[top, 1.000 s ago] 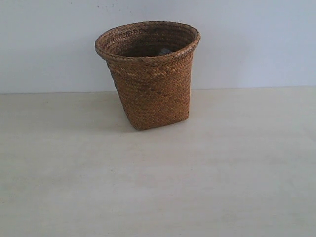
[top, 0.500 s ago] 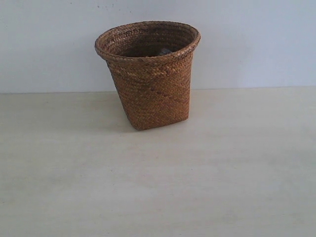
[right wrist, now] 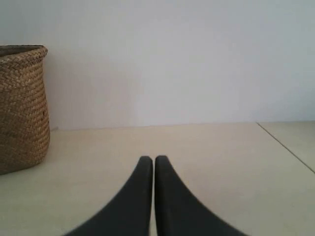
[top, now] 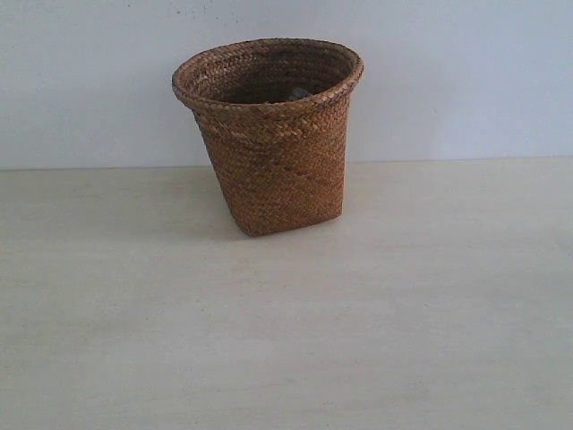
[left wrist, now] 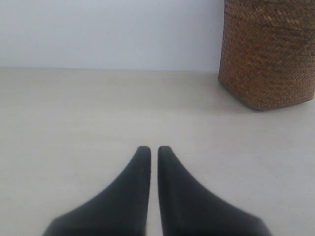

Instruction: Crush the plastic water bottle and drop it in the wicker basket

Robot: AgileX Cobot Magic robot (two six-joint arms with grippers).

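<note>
Wicker basket stands upright; left end effector and right end effector closed, empty.

Plain pale wall behind. Light wood-grain tabletop, matte, soft even light. Thin seam near right side.

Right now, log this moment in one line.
left claw: shut | right claw: shut | wicker basket: upright | plastic water bottle: mostly hidden inside basket
</note>
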